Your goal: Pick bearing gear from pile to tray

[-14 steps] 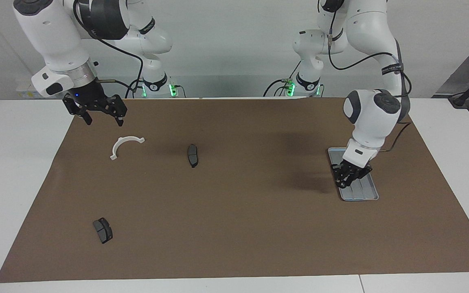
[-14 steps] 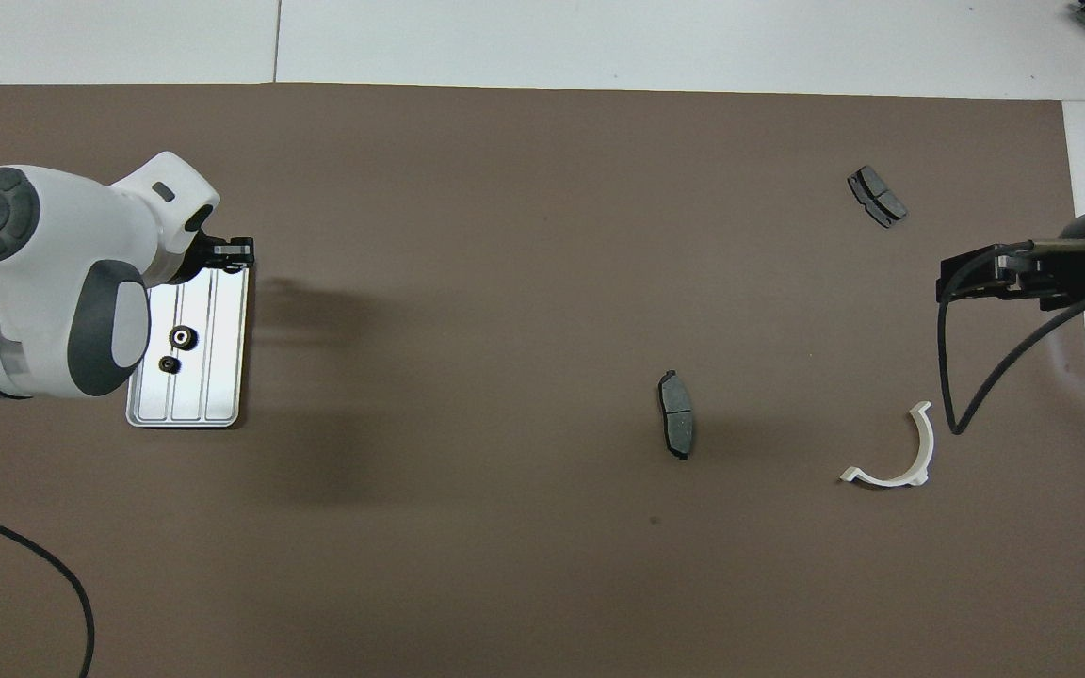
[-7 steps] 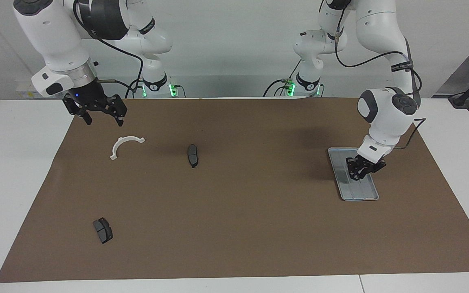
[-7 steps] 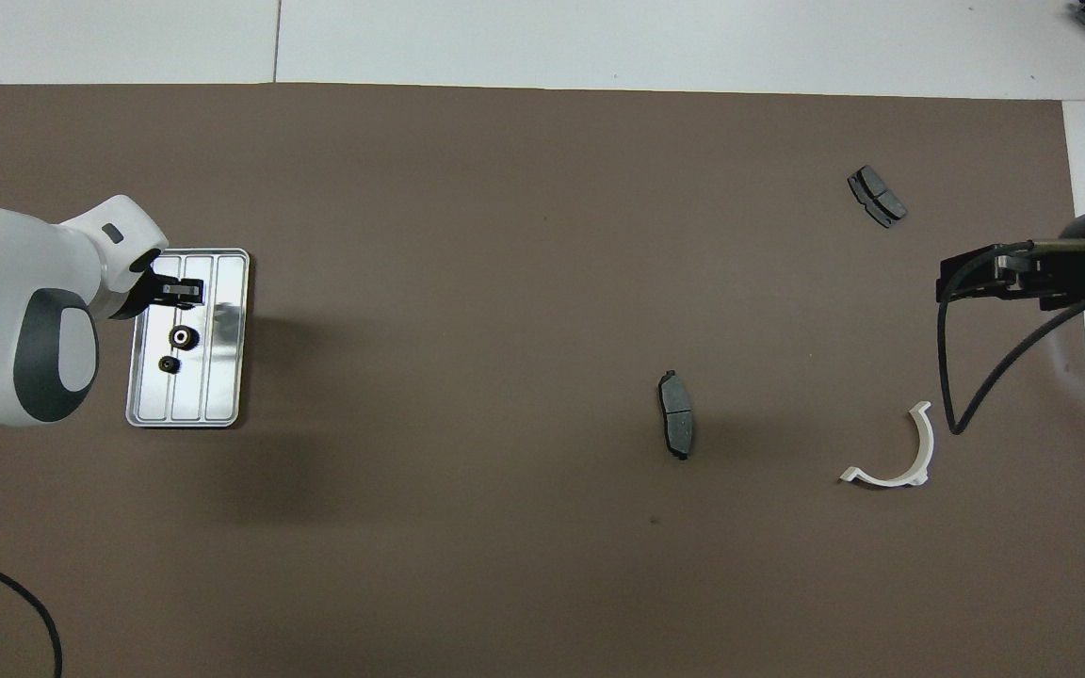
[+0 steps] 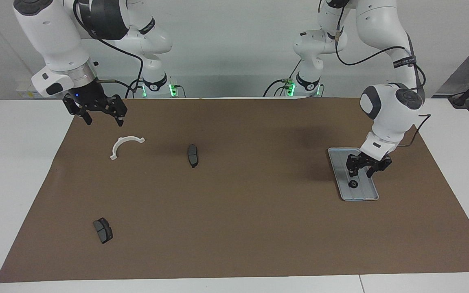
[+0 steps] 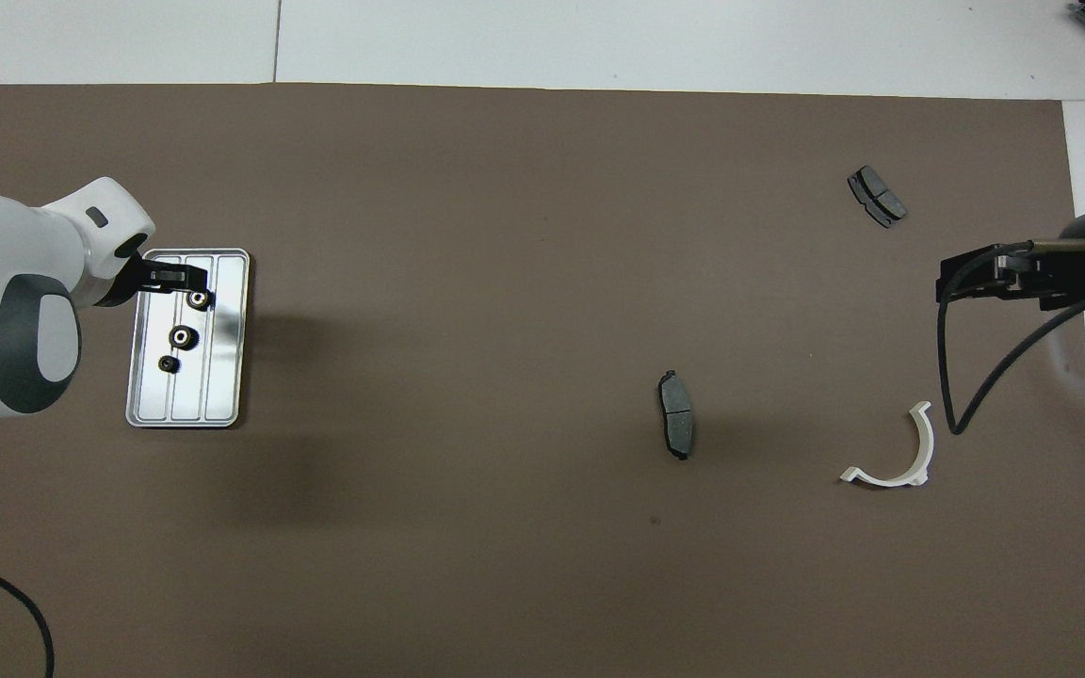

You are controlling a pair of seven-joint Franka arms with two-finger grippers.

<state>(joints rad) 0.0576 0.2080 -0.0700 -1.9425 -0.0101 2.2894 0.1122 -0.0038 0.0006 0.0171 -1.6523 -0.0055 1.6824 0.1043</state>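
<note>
The silver tray (image 5: 364, 193) lies on the mat at the left arm's end. My left gripper (image 5: 367, 166) hangs low over the tray with its fingers apart and nothing in them. One black bearing gear (image 5: 353, 184) shows in the tray beside it. In the overhead view the tray (image 6: 223, 379) holds three gears (image 6: 183, 336), one of them (image 6: 198, 299) right by the left gripper (image 6: 185, 278). The pile lies toward the right arm's end: a white half-ring bracket (image 5: 117, 146) and two dark brake pads (image 5: 192, 155) (image 5: 103, 230). My right gripper (image 5: 102, 117) waits open above the mat, near the bracket.
A brown mat (image 5: 234, 211) covers most of the white table (image 5: 10, 171). In the overhead view the bracket (image 6: 886, 479) and the brake pads (image 6: 676, 414) (image 6: 877, 196) lie well apart. The right arm's black cable (image 6: 952, 377) hangs near the bracket.
My left gripper has drawn back over the tray toward the robots and opened. A third gear now lies in the tray. The right arm has not moved.
</note>
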